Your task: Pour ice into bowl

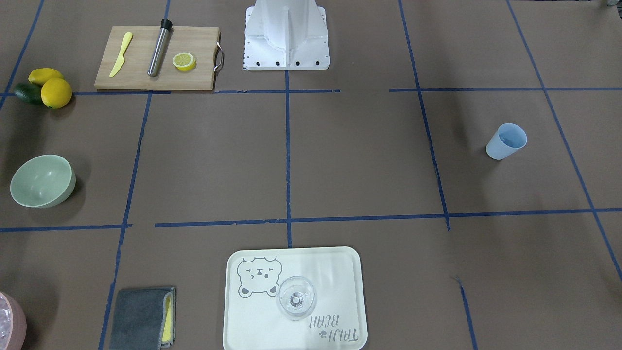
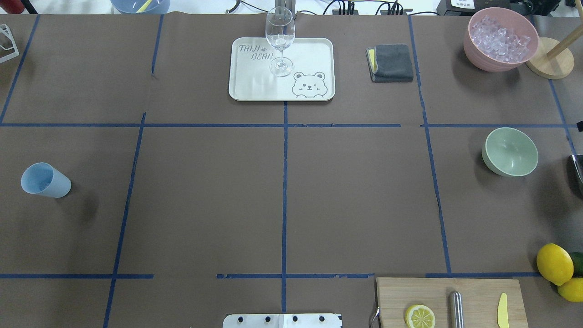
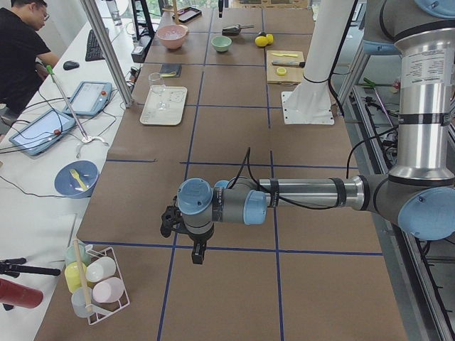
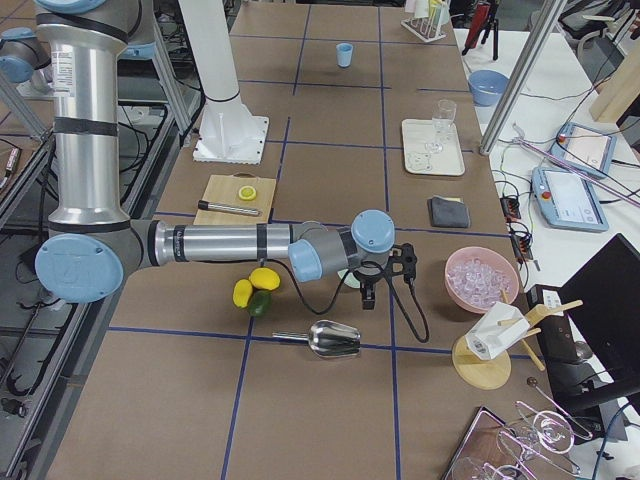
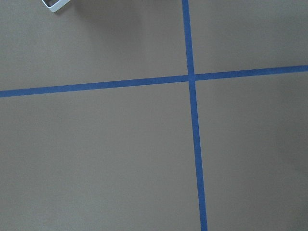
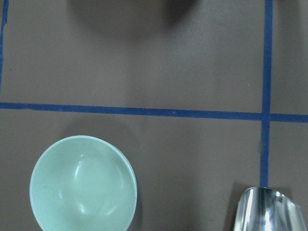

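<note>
Brown taped table keeps the sage-green bowl upright at three o'clock, mouth open for pouring. I cannot tell whether the fingers of the right gripper or left gripper are apart or together.

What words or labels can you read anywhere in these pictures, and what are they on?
"TAIJI BEAR": printed on the cream tray, next to a bear drawing.
The tablet screens on the side bench are too small to read.
No other text is legible.
</note>
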